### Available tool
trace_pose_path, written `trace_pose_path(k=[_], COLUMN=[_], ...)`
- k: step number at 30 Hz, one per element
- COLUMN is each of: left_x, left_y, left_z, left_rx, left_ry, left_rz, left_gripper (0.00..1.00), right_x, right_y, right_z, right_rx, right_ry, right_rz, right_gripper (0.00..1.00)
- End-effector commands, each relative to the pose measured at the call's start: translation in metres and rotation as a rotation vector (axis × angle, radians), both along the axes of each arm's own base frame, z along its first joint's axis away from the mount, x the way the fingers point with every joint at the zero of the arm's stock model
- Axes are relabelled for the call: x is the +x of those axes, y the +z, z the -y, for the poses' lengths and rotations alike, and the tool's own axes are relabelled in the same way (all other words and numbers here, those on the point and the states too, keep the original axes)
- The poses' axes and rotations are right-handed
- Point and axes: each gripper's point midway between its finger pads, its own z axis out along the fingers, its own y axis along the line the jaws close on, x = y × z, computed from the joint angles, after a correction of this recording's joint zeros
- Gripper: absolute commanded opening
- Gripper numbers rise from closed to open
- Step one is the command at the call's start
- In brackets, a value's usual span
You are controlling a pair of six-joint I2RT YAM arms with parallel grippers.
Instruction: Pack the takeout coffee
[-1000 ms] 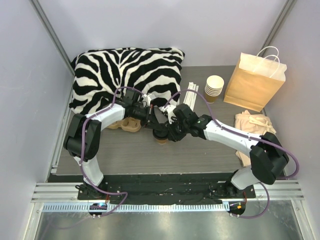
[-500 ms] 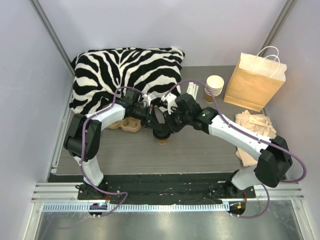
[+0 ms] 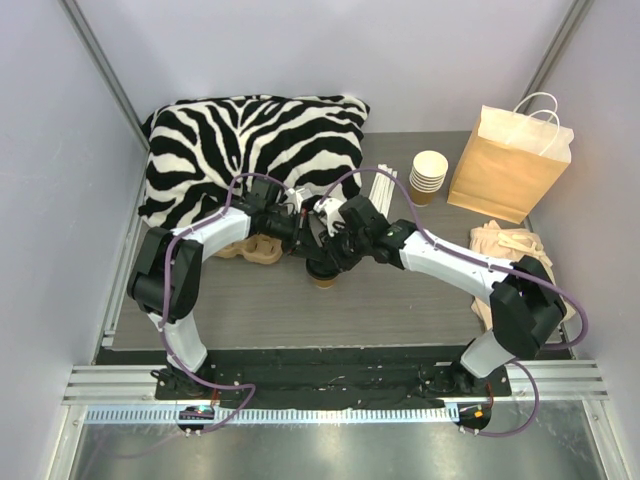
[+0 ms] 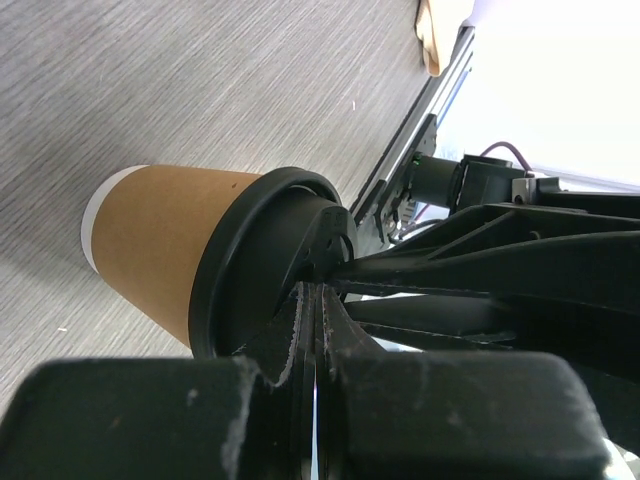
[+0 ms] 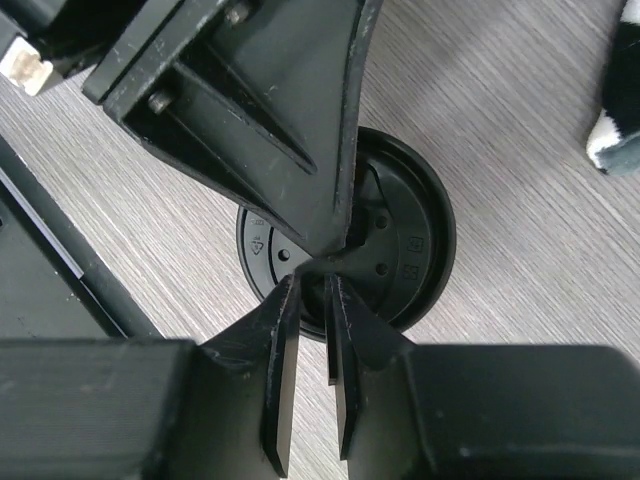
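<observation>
Seems to be the lid-seating step: pressing on the lid [image 5: 415, 235] of the cup [image 4: 160, 240], upright just in front of the pillow [image 3: 250, 140]. Pinched fully together at the left gripper [image 4: 316, 300], holding nothing, tips on the lid top. Parted only a sliver at the right gripper [image 5: 318, 290], tips at lid centre, clasping nothing visible.

Next, probably: back one off, open wide, take the cup by its wall, carry to the bag [image 3: 508, 165], well right of the pillow.

Overhead: crossed arms mostly hiding the cup. Wrists: tip contact, lid apparently seated.
</observation>
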Motion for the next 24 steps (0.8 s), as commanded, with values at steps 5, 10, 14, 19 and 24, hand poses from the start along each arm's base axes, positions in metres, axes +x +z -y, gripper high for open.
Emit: trace_pose_path(k=[5, 10, 14, 19, 24], left_x=[0.010, 0.025, 0.025, 0.018, -0.001], left_y=[-0.011, 0.029, 0.056, 0.070, 0.083], left_z=[-0.022, -0.040, -0.048, -0.063, -0.077], left_rx=[0.132, 0.138, 0.130, 0.182, 0.200], left_ry=[0.082, 0.150, 0.161, 0.158, 0.054], left_rz=[0.078, 0.182, 0.250, 0.364, 0.616], left_gripper=[0.04, 0.12, 0.14, 0.20, 0.32], right_x=[-0.004, -0.004, -0.003, 0.017, 0.032], right_y=[-0.027, -0.016, 0.015, 0.059, 0.054], right_z=[0.017, 0.011, -0.003, -0.003, 0.010], right_rx=[-0.095, -0.057, 0.033, 0.160, 0.190], right_ry=[-0.012, -0.004, 0.022, -0.039, -0.107], right_rz=[-0.007, -0.008, 0.006, -0.022, -0.108], right_gripper=[0.23, 0.23, 0.25, 0.28, 0.30])
